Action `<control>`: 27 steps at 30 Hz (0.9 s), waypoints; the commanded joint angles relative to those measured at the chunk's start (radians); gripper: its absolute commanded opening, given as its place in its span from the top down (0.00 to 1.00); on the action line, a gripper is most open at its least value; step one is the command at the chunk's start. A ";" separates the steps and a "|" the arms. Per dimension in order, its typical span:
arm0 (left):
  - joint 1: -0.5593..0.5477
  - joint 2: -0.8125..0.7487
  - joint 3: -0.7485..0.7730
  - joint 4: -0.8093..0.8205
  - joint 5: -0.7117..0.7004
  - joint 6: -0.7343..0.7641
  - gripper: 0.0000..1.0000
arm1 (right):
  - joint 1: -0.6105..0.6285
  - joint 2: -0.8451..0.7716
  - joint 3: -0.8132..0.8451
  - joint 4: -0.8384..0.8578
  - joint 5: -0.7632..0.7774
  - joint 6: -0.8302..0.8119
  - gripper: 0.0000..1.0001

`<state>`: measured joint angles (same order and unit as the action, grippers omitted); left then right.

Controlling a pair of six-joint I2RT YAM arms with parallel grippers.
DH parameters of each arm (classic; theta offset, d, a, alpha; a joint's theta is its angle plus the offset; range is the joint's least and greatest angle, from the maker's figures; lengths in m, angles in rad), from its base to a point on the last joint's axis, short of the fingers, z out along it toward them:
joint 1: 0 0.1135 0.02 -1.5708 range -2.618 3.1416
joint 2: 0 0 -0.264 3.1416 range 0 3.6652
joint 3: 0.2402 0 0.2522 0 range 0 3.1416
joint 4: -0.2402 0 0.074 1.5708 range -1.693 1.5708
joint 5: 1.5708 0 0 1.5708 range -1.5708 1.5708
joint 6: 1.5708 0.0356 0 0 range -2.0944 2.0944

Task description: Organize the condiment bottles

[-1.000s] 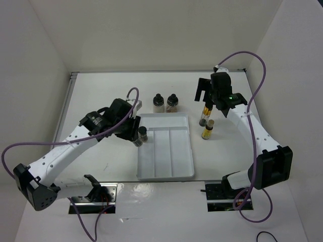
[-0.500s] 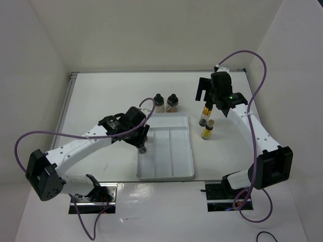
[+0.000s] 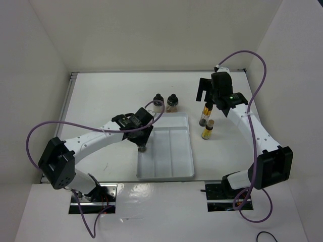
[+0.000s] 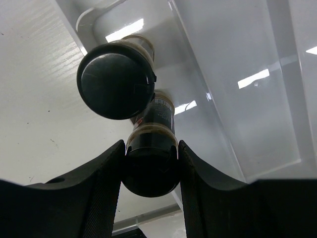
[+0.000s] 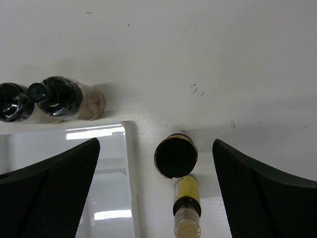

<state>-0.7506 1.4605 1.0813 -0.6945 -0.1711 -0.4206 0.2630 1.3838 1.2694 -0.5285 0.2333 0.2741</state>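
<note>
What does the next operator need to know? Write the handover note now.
Left claw: shut on a dark jar in the tray's left compartment, next to the other dark jar already there.
Right claw: open, empty, above the black-capped yellow bottle.
Outside the tray: that bottle and the cork-topped bottle on its near side; white-filled jar and pinkish-brown jar past its far edge.
Left: release the jar, sort the other four.

Shows a white divided tray [image 3: 176, 151] lying flat mid-worktop [image 3: 101, 96], long side running near to far. Holds three long lanes and one cross lane at the far end. Shows white walls [image 3: 151, 35] around and dark specks [image 5: 195, 89] on the worktop.
</note>
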 commanded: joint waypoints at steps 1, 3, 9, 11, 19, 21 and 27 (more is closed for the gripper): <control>-0.009 0.004 0.035 -0.010 -0.033 0.020 0.63 | -0.011 -0.025 -0.001 -0.021 0.021 -0.013 0.01; -0.020 0.004 0.045 -0.010 -0.033 0.020 0.54 | -0.011 -0.025 -0.001 -0.021 0.021 -0.013 0.01; -0.050 0.004 0.055 -0.028 -0.024 0.011 0.23 | -0.030 -0.025 -0.001 -0.030 0.002 -0.013 0.01; -0.059 -0.006 0.078 -0.039 -0.034 0.000 0.14 | -0.039 -0.025 -0.001 -0.039 -0.028 -0.013 0.01; -0.059 -0.093 0.234 -0.126 -0.103 -0.049 0.00 | -0.039 -0.025 -0.010 -0.057 -0.078 -0.035 0.01; -0.059 -0.138 0.265 -0.109 -0.120 -0.076 0.00 | -0.039 -0.025 -0.019 -0.067 -0.113 -0.046 0.01; 0.013 -0.219 0.275 -0.019 -0.058 -0.087 0.00 | -0.039 -0.043 -0.064 -0.054 -0.124 -0.067 0.01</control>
<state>-0.7582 1.2671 1.3457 -0.7536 -0.2489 -0.4797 0.2291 1.3712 1.2144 -0.5846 0.1303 0.2359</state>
